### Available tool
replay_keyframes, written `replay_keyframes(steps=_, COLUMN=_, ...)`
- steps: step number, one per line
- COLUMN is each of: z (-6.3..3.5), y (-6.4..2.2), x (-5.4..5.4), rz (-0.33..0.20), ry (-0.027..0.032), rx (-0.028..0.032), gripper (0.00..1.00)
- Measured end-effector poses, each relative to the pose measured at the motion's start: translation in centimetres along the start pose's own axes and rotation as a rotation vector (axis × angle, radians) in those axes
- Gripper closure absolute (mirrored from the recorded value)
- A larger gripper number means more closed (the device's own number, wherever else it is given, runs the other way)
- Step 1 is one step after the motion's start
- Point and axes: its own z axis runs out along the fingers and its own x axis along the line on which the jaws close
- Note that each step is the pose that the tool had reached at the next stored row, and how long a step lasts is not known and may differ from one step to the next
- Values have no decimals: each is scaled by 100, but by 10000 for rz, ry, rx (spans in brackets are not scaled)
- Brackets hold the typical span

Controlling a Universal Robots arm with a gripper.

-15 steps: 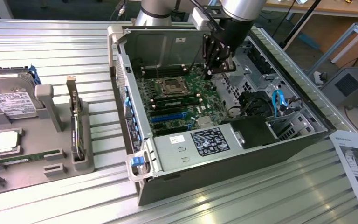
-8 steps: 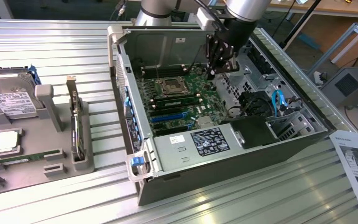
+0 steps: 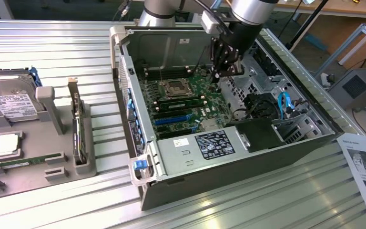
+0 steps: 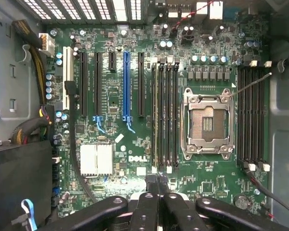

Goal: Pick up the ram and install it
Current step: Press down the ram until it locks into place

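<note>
Now the gripper hovers closed over the motherboard.

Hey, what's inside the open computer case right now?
A green motherboard with an empty processor socket, black memory slots and a blue slot, with the claw hanging above it. A black box and a labelled silver box cover whatever lies beneath them.
</note>
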Motion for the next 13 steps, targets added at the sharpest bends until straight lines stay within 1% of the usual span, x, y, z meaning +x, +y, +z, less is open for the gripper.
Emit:
replay_keyframes(steps=5, z=122, y=-3, x=2, rz=-1, ry=2, rx=-1, gripper=89)
replay_keyframes(steps=9, z=131, y=-4, x=2, rz=-1, ry=2, rx=0, gripper=89)
replay_keyframes(steps=13, z=166, y=-4, x=2, rz=-1, ry=1, rx=0, gripper=89)
